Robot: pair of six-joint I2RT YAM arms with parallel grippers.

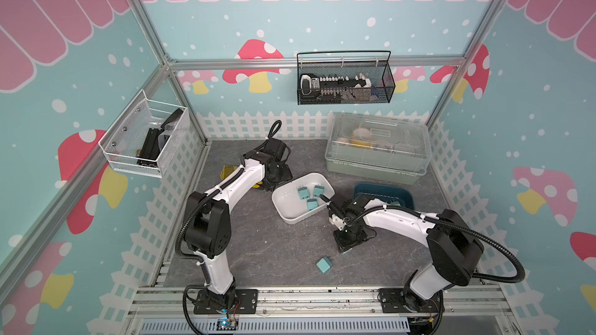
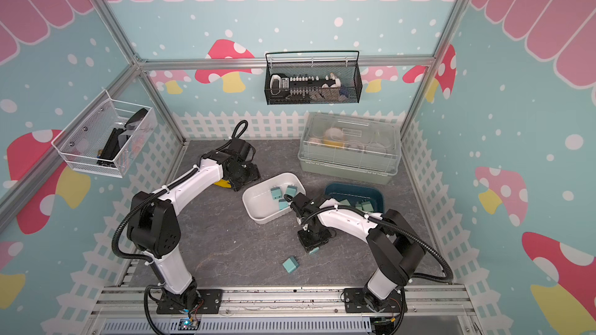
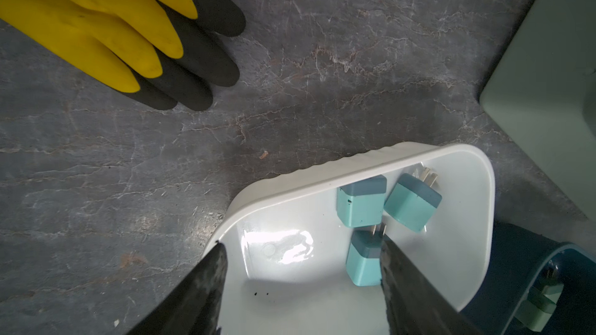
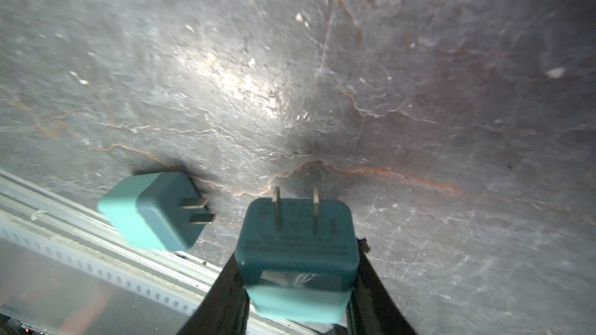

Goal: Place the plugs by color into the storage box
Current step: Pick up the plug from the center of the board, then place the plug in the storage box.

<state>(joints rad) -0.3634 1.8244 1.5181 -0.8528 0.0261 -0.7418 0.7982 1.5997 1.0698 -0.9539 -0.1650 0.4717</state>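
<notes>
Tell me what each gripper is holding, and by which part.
The right gripper holds a light blue plug by its two opposite sides, prongs pointing away. The left gripper holds nothing.

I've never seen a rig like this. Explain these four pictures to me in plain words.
Two white robot arms are mounted at the near edge of a grey table. Both top views look down on the whole scene; each of the other two pictures comes from a camera on an arm's wrist. The pincer on each arm is its end effector. The right end effector grips a blue plug; a loose blue plug lies beside it. The left end effector hovers open at the rim of a white bin holding three blue plugs. A dark blue bin holds pale green plugs. A lidded box and rubber gloves also sit there.
</notes>
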